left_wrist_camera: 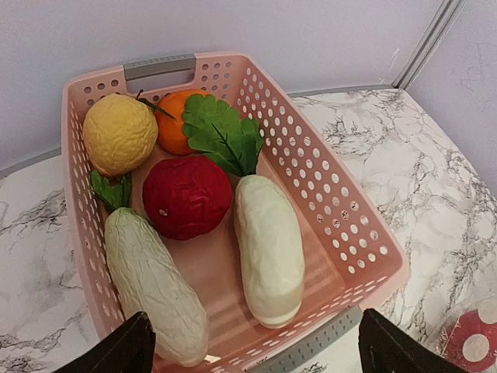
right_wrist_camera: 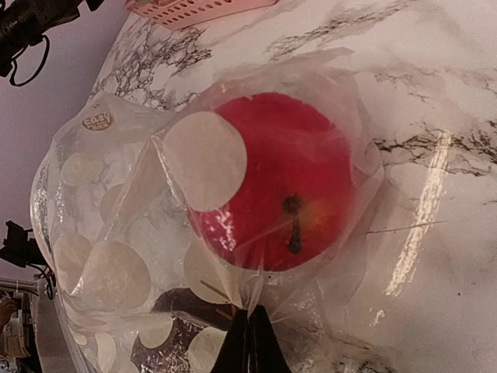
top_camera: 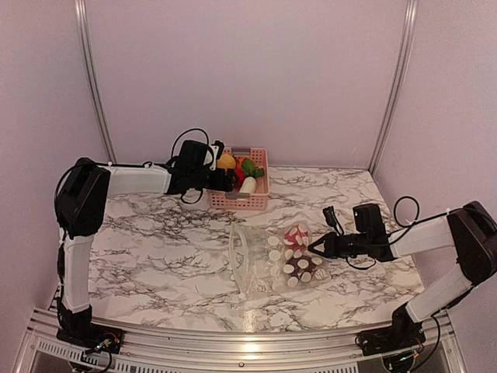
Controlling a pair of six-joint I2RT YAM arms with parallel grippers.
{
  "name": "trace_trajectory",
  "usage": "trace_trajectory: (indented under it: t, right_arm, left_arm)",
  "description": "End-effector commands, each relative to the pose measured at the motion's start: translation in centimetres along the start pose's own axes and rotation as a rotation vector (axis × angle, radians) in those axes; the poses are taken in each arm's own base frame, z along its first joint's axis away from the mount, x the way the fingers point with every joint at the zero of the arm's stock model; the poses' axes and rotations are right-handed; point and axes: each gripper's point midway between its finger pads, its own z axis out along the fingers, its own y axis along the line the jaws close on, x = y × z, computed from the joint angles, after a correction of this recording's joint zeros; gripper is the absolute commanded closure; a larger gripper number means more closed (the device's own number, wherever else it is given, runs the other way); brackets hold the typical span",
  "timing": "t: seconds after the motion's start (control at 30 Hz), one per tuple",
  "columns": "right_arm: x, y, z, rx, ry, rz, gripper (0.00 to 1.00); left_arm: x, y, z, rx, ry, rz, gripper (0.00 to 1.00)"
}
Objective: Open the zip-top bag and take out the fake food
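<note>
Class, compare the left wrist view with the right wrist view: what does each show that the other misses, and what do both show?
Left wrist only: inside the pink basket, a yellow fruit, an orange, a red fruit and two white vegetables. Right wrist only: the stem of the red apple and a dark brown piece in the zip-top bag, whose plastic the shut right gripper pinches. Both: the basket, the marble table, and the bag, just a red corner in the left wrist view.
</note>
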Motion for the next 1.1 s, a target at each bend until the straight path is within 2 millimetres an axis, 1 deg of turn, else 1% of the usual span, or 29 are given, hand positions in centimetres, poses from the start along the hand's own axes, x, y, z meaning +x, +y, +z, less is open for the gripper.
trace_trajectory:
  t: [0.0, 0.1, 0.2, 0.23, 0.27, 0.37, 0.47, 0.53, 0.67, 0.77, 0.87, 0.93, 1.0, 1.07]
  right_arm:
    - [0.1, 0.0, -0.3, -0.008, -0.005, 0.006, 1.00]
    - [0.1, 0.1, -0.5, -0.011, -0.007, 0.007, 1.00]
    - [0.2, 0.2, -0.5, -0.013, -0.005, 0.010, 1.00]
    - [0.2, 0.2, -0.5, -0.015, -0.005, 0.009, 1.00]
    - [0.3, 0.3, -0.5, -0.016, -0.004, 0.012, 1.00]
    - [0.4, 0.4, -0.6, -0.024, -0.006, 0.019, 1.00]
    - [0.4, 0.5, -0.6, -0.038, -0.011, 0.027, 1.00]
    - [0.5, 0.7, -0.5, -0.049, -0.009, 0.033, 1.00]
    - [0.3, 1.5, -0.5, -0.093, -0.022, 0.042, 1.00]
    - [0.0, 2.2, -0.5, -0.120, -0.029, 0.037, 1.00]
    - [-0.2, 2.8, -0.3, -0.142, -0.026, 0.034, 1.00]
    - [-0.2, 3.3, -0.1, -0.162, -0.018, 0.028, 1.00]
    - [-0.4, 3.5, -0.2, -0.165, -0.017, 0.023, 1.00]
    - [-0.3, 3.2, -0.4, -0.140, -0.008, 0.018, 0.86]
  left_arm:
    - [-2.8, -1.9, -4.2, 0.093, -0.107, -0.009, 0.08]
    - [-1.9, -2.4, -6.3, 0.132, -0.121, -0.023, 0.14]
    - [-0.4, -2.8, -8.2, 0.168, -0.121, -0.039, 0.21]
    - [0.4, -3.0, -8.8, 0.183, -0.112, -0.042, 0.23]
    - [1.8, -2.9, -9.3, 0.191, -0.091, -0.046, 0.25]
    - [4.3, -3.0, -11.1, 0.216, -0.069, -0.069, 0.32]
    - [7.1, -4.1, -12.6, 0.278, -0.037, -0.080, 0.37]
    - [9.5, -5.0, -13.2, 0.308, 0.000, -0.075, 0.40]
    - [13.9, -7.4, -14.0, 0.362, 0.075, -0.047, 0.45]
    - [16.5, -9.8, -14.2, 0.424, 0.118, -0.020, 0.47]
    - [18.0, -12.2, -13.9, 0.493, 0.139, -0.015, 0.50]
    - [18.8, -13.4, -13.5, 0.520, 0.149, -0.009, 0.50]
    - [19.0, -14.2, -13.0, 0.544, 0.145, -0.016, 0.51]
    - [19.0, -14.6, -12.5, 0.558, 0.136, -0.033, 0.52]
